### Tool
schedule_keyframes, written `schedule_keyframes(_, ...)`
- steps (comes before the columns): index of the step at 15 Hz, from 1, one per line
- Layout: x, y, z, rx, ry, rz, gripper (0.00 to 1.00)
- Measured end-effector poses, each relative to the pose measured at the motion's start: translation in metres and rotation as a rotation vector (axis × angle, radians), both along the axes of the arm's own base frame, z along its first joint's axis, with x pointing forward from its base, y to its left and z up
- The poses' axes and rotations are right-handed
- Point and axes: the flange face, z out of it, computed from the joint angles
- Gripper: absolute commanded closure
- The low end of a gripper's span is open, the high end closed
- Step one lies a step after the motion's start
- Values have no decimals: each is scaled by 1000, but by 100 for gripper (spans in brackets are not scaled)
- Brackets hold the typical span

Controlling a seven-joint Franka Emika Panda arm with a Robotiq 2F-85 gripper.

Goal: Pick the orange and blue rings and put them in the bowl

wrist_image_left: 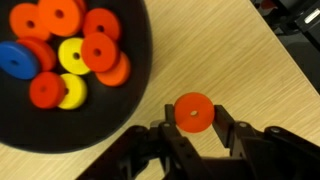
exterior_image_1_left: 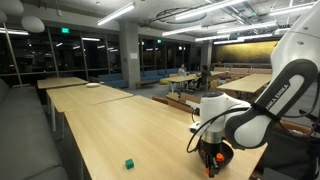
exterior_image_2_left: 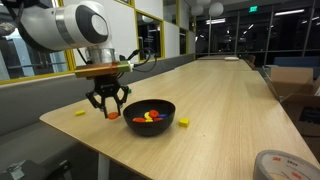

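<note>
An orange ring [wrist_image_left: 194, 112] sits between my gripper's [wrist_image_left: 195, 128] two fingers, which press on its sides, just over the wooden table beside the bowl. The round black bowl [wrist_image_left: 100, 128] lies at the upper left of the wrist view. It holds a blue ring [wrist_image_left: 17, 60], several orange rings [wrist_image_left: 100, 50] and two yellow rings [wrist_image_left: 72, 55]. In an exterior view the gripper [exterior_image_2_left: 108, 110] hangs right next to the bowl [exterior_image_2_left: 150, 122], with the orange ring [exterior_image_2_left: 112, 116] at its tips. In an exterior view the gripper [exterior_image_1_left: 210, 158] is low over the table's near end.
A small green cube [exterior_image_1_left: 129, 163] lies on the table away from the arm. Small yellow pieces [exterior_image_2_left: 184, 122] [exterior_image_2_left: 80, 113] lie on either side of the bowl. The table edge [exterior_image_2_left: 70, 135] is close by. A tape roll [exterior_image_2_left: 285, 165] sits at the lower right.
</note>
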Motion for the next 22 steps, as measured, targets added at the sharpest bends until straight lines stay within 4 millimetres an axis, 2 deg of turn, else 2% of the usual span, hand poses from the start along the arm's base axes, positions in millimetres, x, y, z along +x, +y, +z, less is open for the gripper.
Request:
schedule_keyframes(4,9,-33,47,0,-59,45,82)
schedule_keyframes(9,7,-57,95,7,-123,82,82)
schedule_keyframes(12,7,-78,105,4,-140,49,82)
schedule_keyframes(15,11,-104,97,13,-113,26,82)
schedule_keyframes(16,14,-112,92,17,-100,27,47)
schedule_keyframes(17,17,-119,88,23,-87,31,31)
schedule_keyframes(21,39,-142,81,39,-65,41,2)
schedule_keyframes(22,45,-146,81,45,-65,43,0)
